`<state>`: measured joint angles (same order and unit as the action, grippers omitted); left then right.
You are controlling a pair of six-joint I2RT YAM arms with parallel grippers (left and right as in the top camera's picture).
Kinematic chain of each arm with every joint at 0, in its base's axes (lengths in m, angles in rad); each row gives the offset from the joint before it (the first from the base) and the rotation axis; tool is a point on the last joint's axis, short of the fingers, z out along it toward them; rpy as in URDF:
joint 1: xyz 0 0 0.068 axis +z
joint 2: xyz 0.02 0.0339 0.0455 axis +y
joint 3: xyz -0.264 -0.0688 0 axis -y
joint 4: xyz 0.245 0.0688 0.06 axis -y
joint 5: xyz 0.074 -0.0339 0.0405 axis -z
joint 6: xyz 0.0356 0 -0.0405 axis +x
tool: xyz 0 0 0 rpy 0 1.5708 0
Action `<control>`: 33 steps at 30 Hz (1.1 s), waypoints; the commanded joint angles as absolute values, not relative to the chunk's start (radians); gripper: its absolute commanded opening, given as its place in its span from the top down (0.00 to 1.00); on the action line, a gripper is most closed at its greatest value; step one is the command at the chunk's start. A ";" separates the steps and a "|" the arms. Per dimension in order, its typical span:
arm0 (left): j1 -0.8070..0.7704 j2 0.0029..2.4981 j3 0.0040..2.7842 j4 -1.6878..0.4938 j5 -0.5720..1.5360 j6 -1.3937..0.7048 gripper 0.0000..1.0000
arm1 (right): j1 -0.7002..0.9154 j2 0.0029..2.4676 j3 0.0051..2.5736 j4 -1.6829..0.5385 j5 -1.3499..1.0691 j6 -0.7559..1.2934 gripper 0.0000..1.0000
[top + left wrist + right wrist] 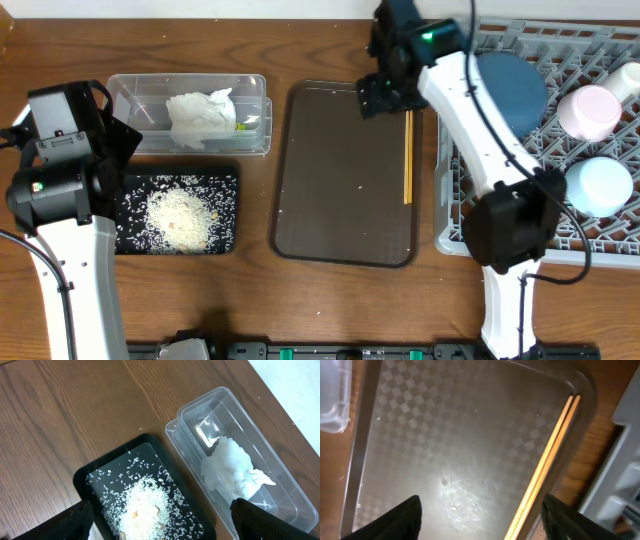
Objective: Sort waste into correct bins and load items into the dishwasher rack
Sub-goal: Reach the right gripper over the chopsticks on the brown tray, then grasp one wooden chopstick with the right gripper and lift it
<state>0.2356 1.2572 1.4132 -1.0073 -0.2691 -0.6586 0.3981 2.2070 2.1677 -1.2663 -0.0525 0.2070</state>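
Note:
The wooden chopsticks (408, 157) lie along the right edge of the brown serving tray (345, 200); they also show in the right wrist view (547, 462). My right gripper (480, 522) is open and empty above the tray's far end (385, 92). The rice (180, 217) lies in the black tray (228, 185). The napkin (203, 117) sits in the clear tub (250, 95). My left gripper (160, 525) is open and empty above the black tray (82, 477) and rice (142, 505). The dark-blue bowl (520, 85), pinkish bowl (590, 112) and light-blue bowl (600, 185) sit in the grey rack (450, 215).
A bit of green and yellow shows in the clear tub beside the napkin (243, 124). A few stray rice grains lie on the brown tray (365, 186). The rack's wall (625, 460) stands just right of the chopsticks.

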 commanded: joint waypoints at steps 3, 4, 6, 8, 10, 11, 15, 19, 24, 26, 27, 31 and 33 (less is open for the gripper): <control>0.241 1.261 1.410 -1.010 -0.289 -0.671 0.09 | 0.411 2.295 2.139 -1.293 0.103 0.432 0.26; 0.241 1.261 1.410 -1.009 -0.289 -0.671 0.10 | 0.411 2.314 2.139 -1.304 0.126 0.463 0.26; 0.241 1.261 1.410 -1.010 -0.289 -0.671 0.10 | 0.411 2.350 2.139 -1.322 0.147 0.505 0.26; 0.241 1.261 1.410 -1.009 -0.289 -0.671 0.10 | 0.409 2.375 2.139 -1.324 0.146 0.513 0.25; 0.241 1.261 1.410 -1.010 -0.289 -0.671 0.10 | 0.409 2.394 2.139 -1.320 0.146 0.512 0.26; 0.241 1.261 1.410 -1.010 -0.289 -0.671 0.10 | 0.409 2.404 2.139 -1.317 0.145 0.513 0.25; 0.241 1.261 1.410 -1.010 -0.289 -0.671 0.09 | 0.409 2.429 2.139 -1.314 0.163 0.546 0.24; 0.241 1.261 1.410 -1.009 -0.289 -0.671 0.10 | 0.392 2.444 2.138 -1.307 0.157 0.546 0.23; 0.241 1.261 1.410 -1.009 -0.289 -0.671 0.10 | 0.368 2.456 2.137 -1.273 0.076 0.492 0.22; 0.241 1.261 1.410 -1.010 -0.289 -0.671 0.10 | 0.367 2.460 2.137 -1.264 0.040 0.467 0.23; 0.241 1.261 1.410 -1.010 -0.289 -0.671 0.10 | 0.367 2.462 2.137 -1.265 0.040 0.466 0.23; 0.241 1.261 1.410 -1.010 -0.289 -0.671 0.10 | 0.367 2.478 2.137 -1.259 0.043 0.466 0.23; 0.241 1.261 1.410 -1.010 -0.289 -0.671 0.10 | 0.367 2.487 2.137 -1.257 0.043 0.466 0.23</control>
<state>0.2356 1.2572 1.4132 -1.0069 -0.2691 -0.6586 0.3767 2.4500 2.1372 -1.2594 0.0555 0.4843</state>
